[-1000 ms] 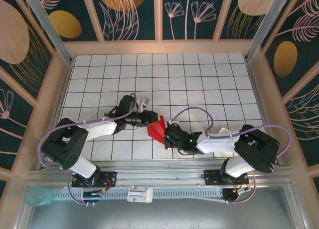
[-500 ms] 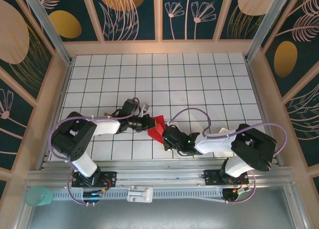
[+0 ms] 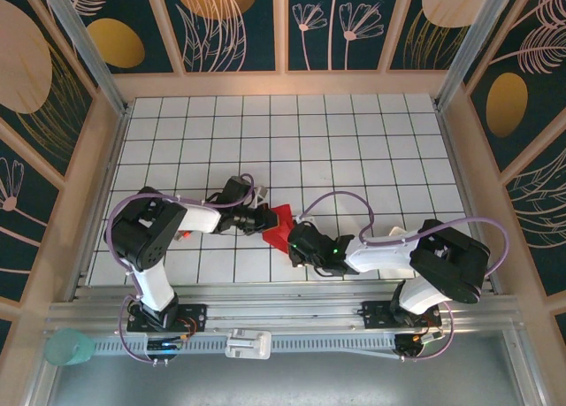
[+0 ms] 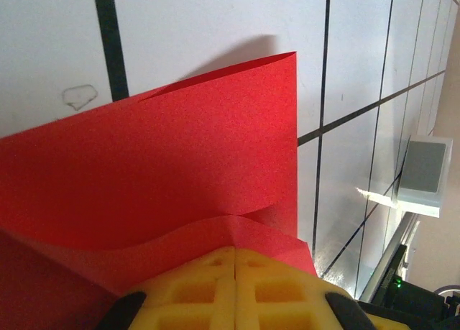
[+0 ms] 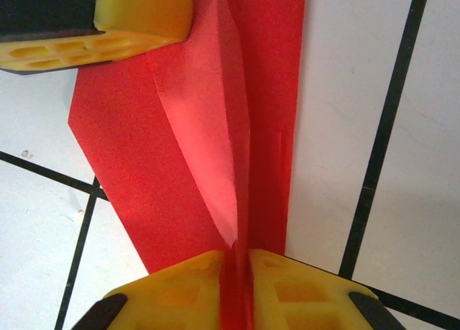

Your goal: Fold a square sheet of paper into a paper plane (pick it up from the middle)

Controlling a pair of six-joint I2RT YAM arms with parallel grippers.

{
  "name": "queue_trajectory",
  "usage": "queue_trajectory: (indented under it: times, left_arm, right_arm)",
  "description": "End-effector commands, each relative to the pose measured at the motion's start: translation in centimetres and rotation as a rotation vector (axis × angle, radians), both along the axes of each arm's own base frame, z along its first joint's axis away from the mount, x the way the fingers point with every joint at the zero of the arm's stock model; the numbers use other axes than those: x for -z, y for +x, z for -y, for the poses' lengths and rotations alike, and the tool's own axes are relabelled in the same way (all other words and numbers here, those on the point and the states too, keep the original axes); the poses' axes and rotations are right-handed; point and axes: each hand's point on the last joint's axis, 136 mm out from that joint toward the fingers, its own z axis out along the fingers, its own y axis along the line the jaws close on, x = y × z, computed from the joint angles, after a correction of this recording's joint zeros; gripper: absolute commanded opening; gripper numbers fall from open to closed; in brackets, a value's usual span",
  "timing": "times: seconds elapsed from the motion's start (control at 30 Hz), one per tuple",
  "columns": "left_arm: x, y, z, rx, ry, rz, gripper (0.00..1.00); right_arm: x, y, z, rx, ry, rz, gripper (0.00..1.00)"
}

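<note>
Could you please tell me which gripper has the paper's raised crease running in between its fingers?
The right gripper: the red paper sends its crease straight between the yellow fingers. The left gripper is shut on the paper's other end.

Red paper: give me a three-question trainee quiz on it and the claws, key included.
1. True or false: the red paper lies flat as an unfolded square.
2. What is between the right claw's pads? A) nothing B) a fold of the red paper C) a pencil
3. Seen from above, which claw meets the paper from the left?
Key: 1 false; 2 B; 3 the left claw.
</note>
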Motion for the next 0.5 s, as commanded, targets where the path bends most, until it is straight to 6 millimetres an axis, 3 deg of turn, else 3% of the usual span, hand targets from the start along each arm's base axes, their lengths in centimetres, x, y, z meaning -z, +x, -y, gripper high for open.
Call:
queue_trajectory:
  times: [0.0, 0.2, 0.47]
  left_arm:
    - [0.0, 0.5, 0.1, 0.014, -0.007, 0.032, 0.08]
    - [0.4, 0.2, 0.0, 0.021, -0.003, 0.026, 0.08]
    - [0.3, 0.3, 0.0, 0.025, -0.006, 0.029, 0.07]
  right_arm:
    - [-1.2, 0.2, -1.1, -0.017, 0.043, 0.013, 0.20]
    - [-2.9, 1.0, -1.9, -0.017, 0.148, -0.014, 0.25]
    - [-4.0, 1.9, -1.5, -0.001, 0.234, -0.043, 0.29]
